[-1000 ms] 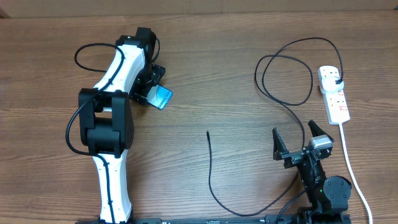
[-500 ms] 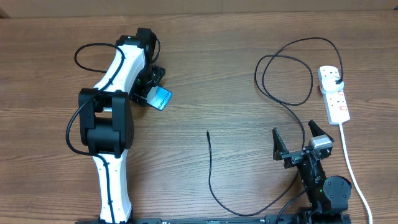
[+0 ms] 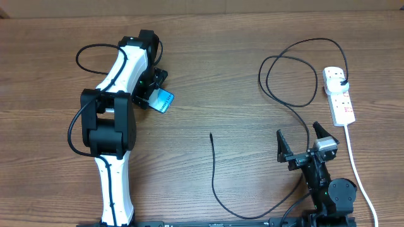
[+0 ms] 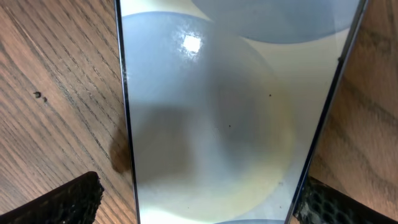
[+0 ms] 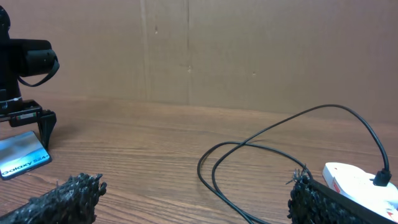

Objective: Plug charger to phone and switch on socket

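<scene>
Wood-grain surface (image 3: 208, 69) backed by a plain cardboard wall (image 5: 249, 50), seen from above and from both wrists. The phone (image 3: 164, 99) lies flat, screen up, at the left of the surface, directly beneath the left end effector (image 3: 154, 90). This end effector is spread wide: in the left wrist view its fingers (image 4: 62, 199) flank the two long edges of the phone, one on each side, without clamping it. Whether either pad touches the edge cannot be told. The straddling pose suggests a grasp across the phone's width is being prepared, so that the port end would remain free. The charger (image 3: 214, 170) trails from its plug (image 3: 341, 79), already seated in the socket (image 3: 341, 101) at the far right, through a loose loop and a long curve. It ends at the connector tip (image 3: 211, 134), which lies loose near the middle of the surface, well apart from the phone. The right end effector (image 3: 302, 140) is held raised near the front edge, beside the socket's thick white cord (image 3: 356, 170), jaws fully apart and holding nothing. From there it is placed, by appearance, to reach either the cable or the switches. The switch position on the socket is too small to read. Neither connection to the phone nor switching appears done.
</scene>
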Robot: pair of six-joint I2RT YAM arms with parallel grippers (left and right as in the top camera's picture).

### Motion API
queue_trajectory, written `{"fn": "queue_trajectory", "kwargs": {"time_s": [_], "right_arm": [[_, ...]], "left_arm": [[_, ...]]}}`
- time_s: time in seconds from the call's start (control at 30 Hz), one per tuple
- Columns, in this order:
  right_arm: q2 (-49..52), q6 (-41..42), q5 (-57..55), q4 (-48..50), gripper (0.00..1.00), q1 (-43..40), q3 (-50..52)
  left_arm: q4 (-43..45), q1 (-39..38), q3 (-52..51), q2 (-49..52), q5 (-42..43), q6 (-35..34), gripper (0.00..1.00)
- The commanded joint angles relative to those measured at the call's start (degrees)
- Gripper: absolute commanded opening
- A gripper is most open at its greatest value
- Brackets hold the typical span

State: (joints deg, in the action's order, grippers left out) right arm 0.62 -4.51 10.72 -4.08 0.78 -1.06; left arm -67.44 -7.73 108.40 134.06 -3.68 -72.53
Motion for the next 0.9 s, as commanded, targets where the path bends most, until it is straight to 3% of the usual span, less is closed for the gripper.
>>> {"fn": "queue_trajectory", "kwargs": {"time_s": [0.0,0.87], "right_arm": [[-0.46,-0.07,0.31,0.28,1.00,-0.15,0.61],[-0.46,-0.07,0.31,0.31,1.00,-0.15,0.61]], "left_arm": [[0.44,0.28,-0.42,1.60,-1.18,-0.74,1.00],[6.54,0.15,-0.42,1.60,-1.42,-0.74,1.00]]}}
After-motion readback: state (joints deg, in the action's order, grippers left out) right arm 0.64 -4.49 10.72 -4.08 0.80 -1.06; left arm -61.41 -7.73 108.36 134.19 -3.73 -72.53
